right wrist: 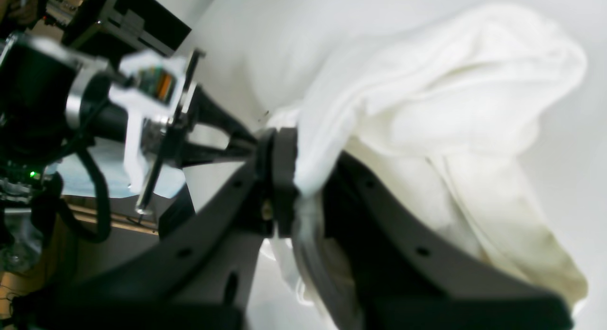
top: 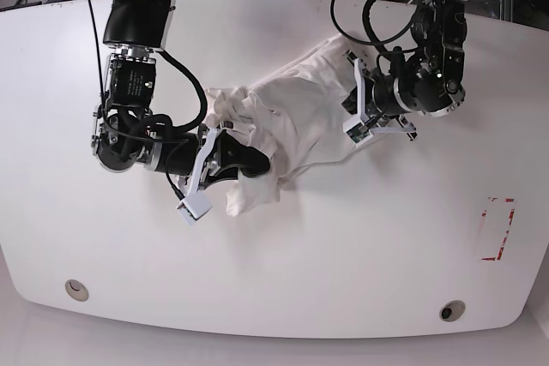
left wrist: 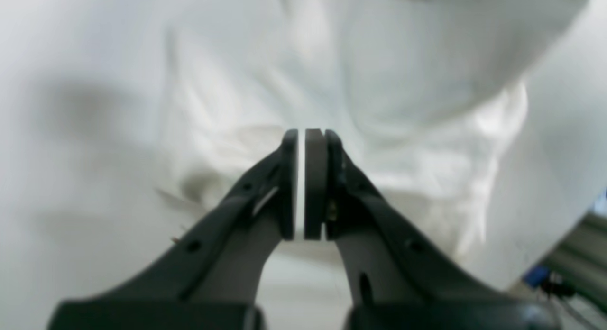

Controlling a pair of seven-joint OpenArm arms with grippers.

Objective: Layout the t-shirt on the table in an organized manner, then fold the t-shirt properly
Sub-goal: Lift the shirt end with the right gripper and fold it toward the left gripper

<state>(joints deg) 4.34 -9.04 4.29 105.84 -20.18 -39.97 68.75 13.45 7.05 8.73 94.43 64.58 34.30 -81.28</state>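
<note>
The white t-shirt [top: 296, 100] lies bunched in a crumpled heap on the white table [top: 343, 255], its print hidden. My right gripper [top: 256, 160], on the left of the base view, is shut on a thick fold at the heap's near-left end; the right wrist view shows the cloth [right wrist: 450, 83] squeezed between the jaws of this gripper [right wrist: 306, 150]. My left gripper [top: 346, 92] is at the shirt's right edge. Close up, that gripper [left wrist: 307, 131] has its pads pressed together with nothing between them, and the t-shirt [left wrist: 379, 83] spreads just beyond.
Red tape marks [top: 496, 229] sit near the table's right edge. Two round grommet holes [top: 75, 289] [top: 452, 310] are along the front. Cables and equipment crowd the back edge. The left arm's wrist [right wrist: 142, 97] shows close by in the right wrist view.
</note>
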